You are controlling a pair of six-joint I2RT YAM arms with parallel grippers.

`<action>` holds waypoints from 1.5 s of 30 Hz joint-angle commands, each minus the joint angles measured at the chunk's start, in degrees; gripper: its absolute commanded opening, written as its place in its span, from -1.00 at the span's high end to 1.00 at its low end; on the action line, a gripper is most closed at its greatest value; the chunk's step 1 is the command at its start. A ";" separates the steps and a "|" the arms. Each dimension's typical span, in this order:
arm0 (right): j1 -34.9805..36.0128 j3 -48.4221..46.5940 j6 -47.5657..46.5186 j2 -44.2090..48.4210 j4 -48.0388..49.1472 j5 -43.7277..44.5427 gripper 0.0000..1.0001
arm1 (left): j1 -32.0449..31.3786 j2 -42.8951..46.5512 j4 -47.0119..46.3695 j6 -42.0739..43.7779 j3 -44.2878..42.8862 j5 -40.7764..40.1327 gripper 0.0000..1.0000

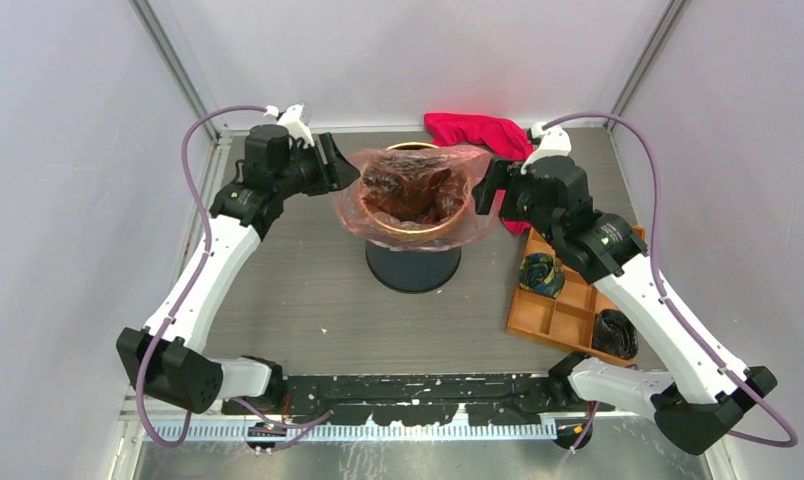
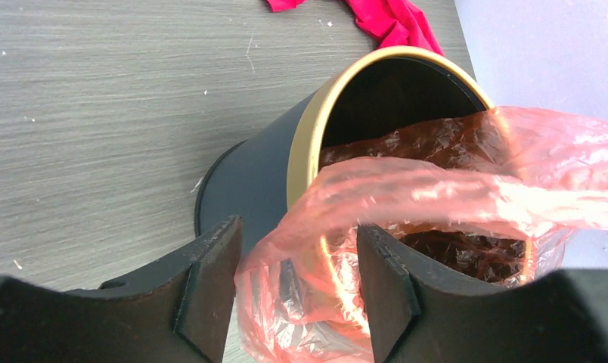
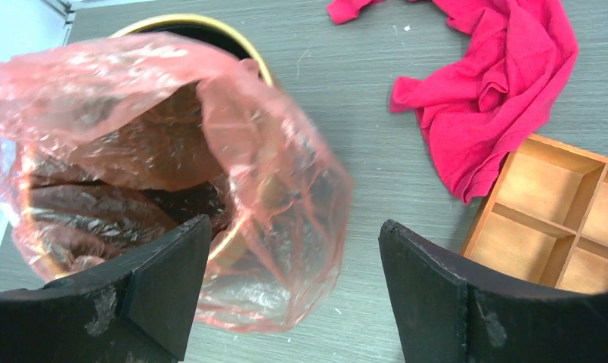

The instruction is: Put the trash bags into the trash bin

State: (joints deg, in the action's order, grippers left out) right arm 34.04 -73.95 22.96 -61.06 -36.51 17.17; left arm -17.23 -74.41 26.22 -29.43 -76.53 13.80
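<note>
The trash bag [image 1: 415,192], a thin wrinkled red-pink film, sits in the mouth of the dark navy trash bin [image 1: 413,265], and its edges are draped out over the gold rim [image 2: 305,144]. My left gripper [image 1: 340,166] is at the bin's left side and open. In the left wrist view a loose fold of the trash bag [image 2: 301,280] hangs between its fingers [image 2: 210,287] without being pinched. My right gripper [image 1: 484,188] is at the bin's right side, open wide. There the trash bag [image 3: 278,212] droops beside its left finger [image 3: 165,280].
A magenta cloth [image 1: 478,133] lies crumpled behind the bin on the right. An orange compartment tray [image 1: 563,305] at the right holds two dark round objects. Grey walls close in the table on three sides.
</note>
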 commanded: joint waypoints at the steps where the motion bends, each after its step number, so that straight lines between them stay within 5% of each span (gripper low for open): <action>1: -3.26 -3.53 -1.03 -2.42 1.27 -3.93 -0.69 | 0.10 1.20 -1.77 4.38 -2.29 1.98 -0.18; 18: -7.58 -8.62 -0.27 -10.92 3.94 -7.14 -0.11 | 0.18 -4.95 -11.25 8.09 -6.26 5.59 -0.18; 23: -8.08 -9.10 -0.20 -12.61 4.29 -6.27 0.06 | 0.36 -6.06 -14.73 6.76 -5.43 5.04 0.07; 28: -8.77 -9.83 -0.11 -15.09 4.84 -5.50 0.47 | 0.45 -8.10 -17.31 5.65 -4.57 3.21 0.60; 32: -9.16 -11.07 -0.11 -18.38 5.49 -4.39 0.57 | 0.58 -10.46 -18.04 5.14 -4.44 1.10 0.94; 45: -11.30 -14.89 2.78 -29.31 5.10 -4.74 0.60 | 1.15 -16.53 -18.46 3.04 -3.93 -0.60 0.99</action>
State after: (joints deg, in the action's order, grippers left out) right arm 23.79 -85.41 23.68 -88.90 -32.53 11.86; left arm -16.62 -89.54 10.83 -25.61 -80.23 14.26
